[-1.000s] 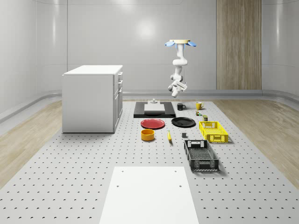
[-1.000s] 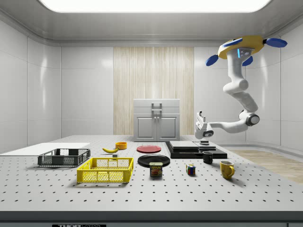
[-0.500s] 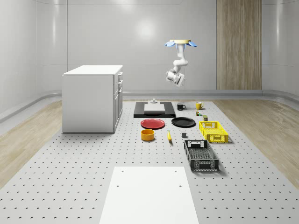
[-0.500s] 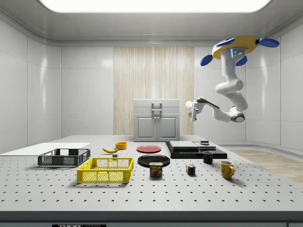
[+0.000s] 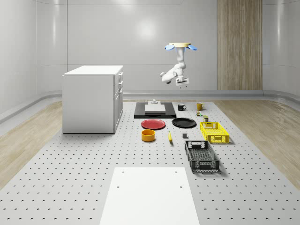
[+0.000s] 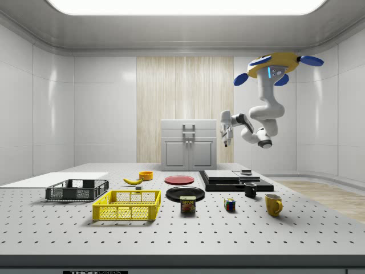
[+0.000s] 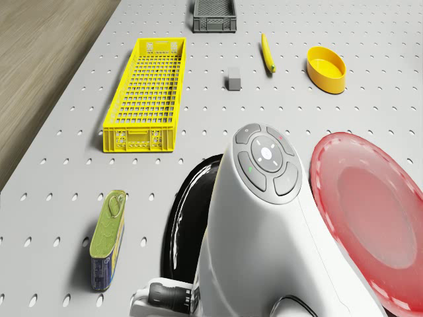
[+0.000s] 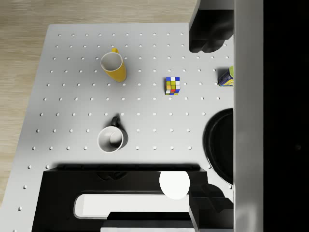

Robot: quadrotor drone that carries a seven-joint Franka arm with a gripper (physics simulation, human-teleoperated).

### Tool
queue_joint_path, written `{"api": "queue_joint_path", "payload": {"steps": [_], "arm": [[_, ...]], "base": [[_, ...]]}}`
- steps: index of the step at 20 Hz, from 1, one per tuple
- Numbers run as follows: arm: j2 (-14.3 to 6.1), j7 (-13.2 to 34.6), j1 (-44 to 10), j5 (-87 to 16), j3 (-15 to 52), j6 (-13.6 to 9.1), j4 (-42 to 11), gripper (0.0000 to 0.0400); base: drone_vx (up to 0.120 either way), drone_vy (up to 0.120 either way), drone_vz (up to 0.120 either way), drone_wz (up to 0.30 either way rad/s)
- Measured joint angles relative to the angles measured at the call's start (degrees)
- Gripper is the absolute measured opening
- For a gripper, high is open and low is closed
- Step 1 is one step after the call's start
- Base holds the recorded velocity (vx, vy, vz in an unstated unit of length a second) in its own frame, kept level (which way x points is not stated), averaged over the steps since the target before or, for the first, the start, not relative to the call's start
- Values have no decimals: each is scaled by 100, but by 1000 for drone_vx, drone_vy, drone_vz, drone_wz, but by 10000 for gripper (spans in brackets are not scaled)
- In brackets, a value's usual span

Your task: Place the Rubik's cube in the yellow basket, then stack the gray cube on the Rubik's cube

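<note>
Hovering high above the far end of the table (image 5: 70, 187), your drone (image 6: 278, 63) keeps the arm folded, so the gripper (image 6: 226, 127) hangs well above everything and holds nothing; how far its claw opens I cannot tell. The Rubik's cube (image 8: 173, 85) stands on the table between the yellow mug (image 8: 114, 65) and the can (image 6: 188, 204), apart from the yellow basket (image 5: 213, 131). The gray cube (image 7: 233, 78) lies just beside that basket.
</note>
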Motion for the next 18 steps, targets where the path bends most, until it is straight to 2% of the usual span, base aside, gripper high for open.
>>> {"api": "queue_joint_path", "payload": {"steps": [4, 8, 18], "arm": [[-195, 283, -428, -178, 207, -139, -55, 400], [-356, 450, -668, -218, 331, -158, -69, 400], [-694, 661, -937, -120, 505, 16, -60, 400]], "base": [[120, -110, -120, 0], [20, 10, -20, 0], [-12, 120, 0, 0]]}}
